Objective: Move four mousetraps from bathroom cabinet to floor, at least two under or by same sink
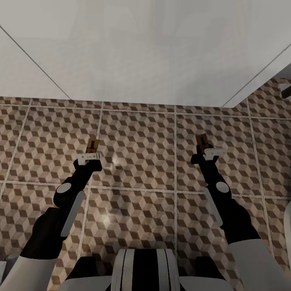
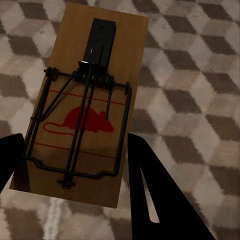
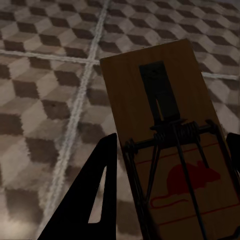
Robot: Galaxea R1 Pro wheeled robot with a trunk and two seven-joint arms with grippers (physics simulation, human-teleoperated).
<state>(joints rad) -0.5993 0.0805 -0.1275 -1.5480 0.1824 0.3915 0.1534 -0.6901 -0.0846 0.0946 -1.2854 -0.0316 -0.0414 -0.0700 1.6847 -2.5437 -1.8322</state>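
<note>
Over the bathroom floor (image 1: pixel 137 141), the left gripper (image 1: pixel 90 156) has its fingers clamped on one mousetrap (image 2: pixel 82 107), and the right gripper (image 1: pixel 210 152) likewise grips another mousetrap (image 3: pixel 170 145), both near the white wall (image 1: pixel 145 48).

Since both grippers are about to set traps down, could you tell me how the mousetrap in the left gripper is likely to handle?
The mousetrap looks like a stiff, flat, probably light wooden board, so it should lie still on the floor. Its wire parts may snag the left gripper.

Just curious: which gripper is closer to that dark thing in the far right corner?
Right. The right gripper is nearer the dark thing; the left gripper sits across the floor.
</note>
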